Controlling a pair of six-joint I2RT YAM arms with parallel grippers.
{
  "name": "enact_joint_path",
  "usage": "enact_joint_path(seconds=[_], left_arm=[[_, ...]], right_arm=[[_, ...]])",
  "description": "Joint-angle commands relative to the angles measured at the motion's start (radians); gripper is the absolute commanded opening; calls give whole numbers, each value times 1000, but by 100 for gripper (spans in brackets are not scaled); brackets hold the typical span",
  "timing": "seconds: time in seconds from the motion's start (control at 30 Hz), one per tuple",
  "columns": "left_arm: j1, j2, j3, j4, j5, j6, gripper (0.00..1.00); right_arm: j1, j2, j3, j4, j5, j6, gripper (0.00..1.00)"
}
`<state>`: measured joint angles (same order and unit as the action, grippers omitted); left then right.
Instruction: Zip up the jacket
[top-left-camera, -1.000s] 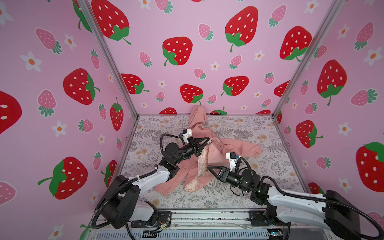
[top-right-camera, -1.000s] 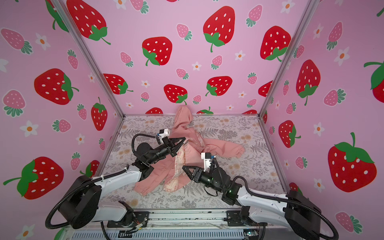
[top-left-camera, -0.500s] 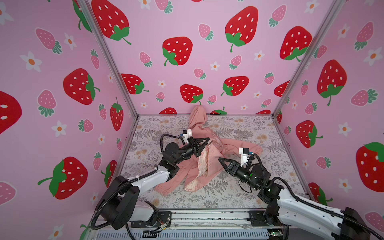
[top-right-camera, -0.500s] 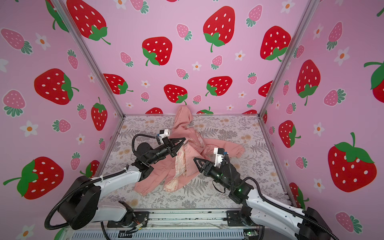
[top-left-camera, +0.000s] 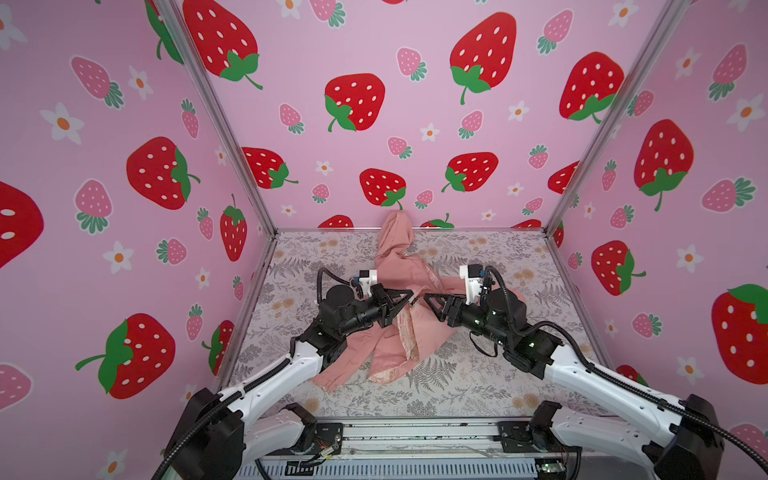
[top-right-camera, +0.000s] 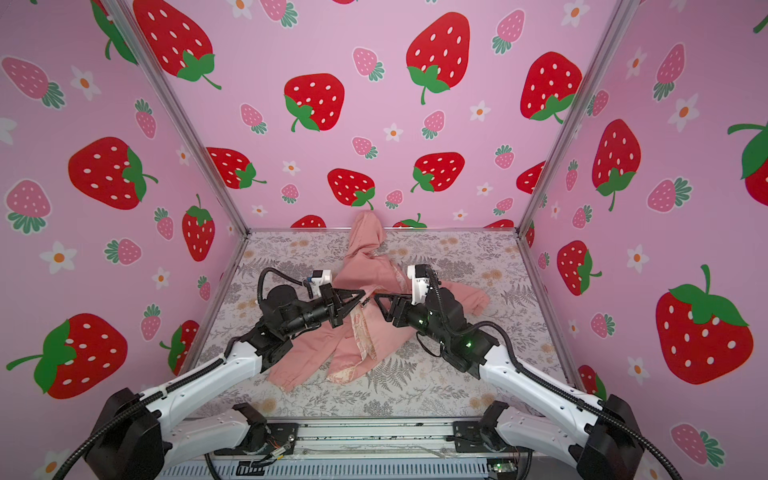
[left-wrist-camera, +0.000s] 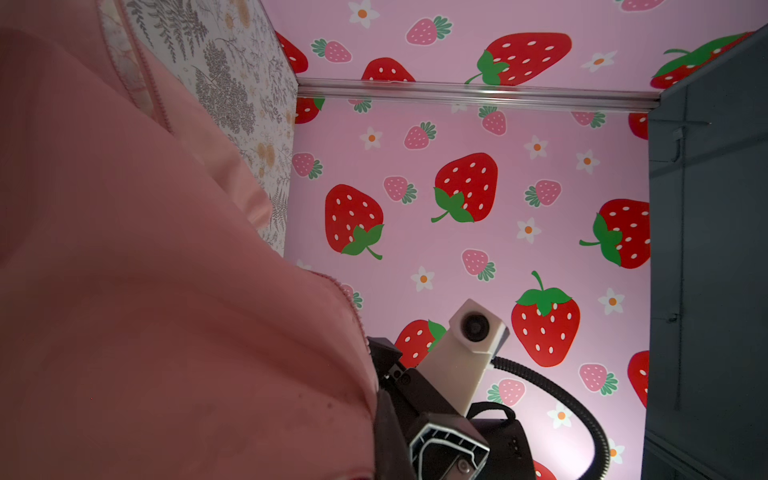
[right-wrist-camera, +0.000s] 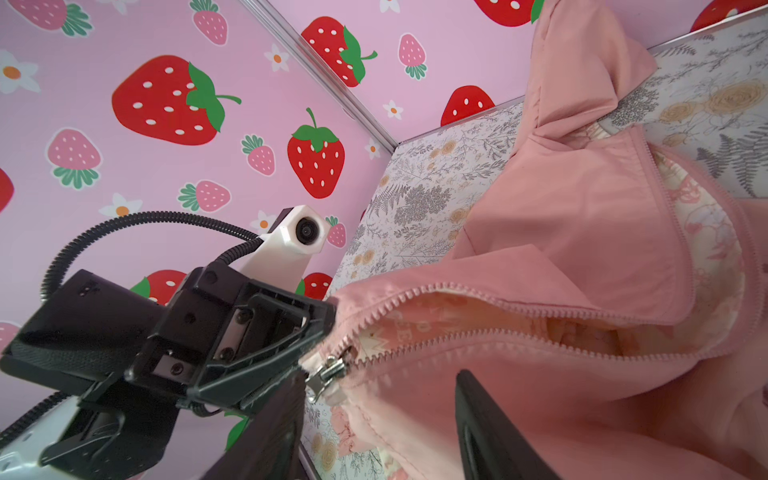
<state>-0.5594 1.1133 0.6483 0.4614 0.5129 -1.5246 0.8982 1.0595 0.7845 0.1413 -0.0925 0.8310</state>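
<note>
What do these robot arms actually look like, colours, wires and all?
Both arms pair glossy white shells, left arm and right arm, with black joints. Ribbed black cables loop along them. The left gripper and right gripper are black, with hollow triangular frame fingers. A small white camera block sits on each wrist.

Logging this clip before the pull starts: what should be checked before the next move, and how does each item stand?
1. Left gripper shut on the jacket beside the zipper's foot: ok.
2. Right gripper open and empty: ok.
3. Zipper slider visible in the right wrist view: ok.
4. Slider inside the right gripper's opening: not yet.
5. Zipper teeth above the slider lying straight: not ok, the rows bow apart.
</note>
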Motion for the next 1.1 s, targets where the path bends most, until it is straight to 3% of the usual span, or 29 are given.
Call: enact_joint_path(seconds=[0.0,0.13,0.43,0.87,1.07], left_arm=[[13,-29,76,-228,45,66,0],[19,-2,135,-383,97,94,0],[22,18,186,-498,103,113,0],[24,29,193,-485,113,108,0],[24,34,196,-477,118,106,0]], right_arm=[[-5,29,63,-141,-30,-143,59],[-5,75,125,-199,-67,-212,58],[1,119,204,-313,-78,-291,54],[84,178,274,-395,-20,-325,62],[151,220,325,-458,71,-348,68]])
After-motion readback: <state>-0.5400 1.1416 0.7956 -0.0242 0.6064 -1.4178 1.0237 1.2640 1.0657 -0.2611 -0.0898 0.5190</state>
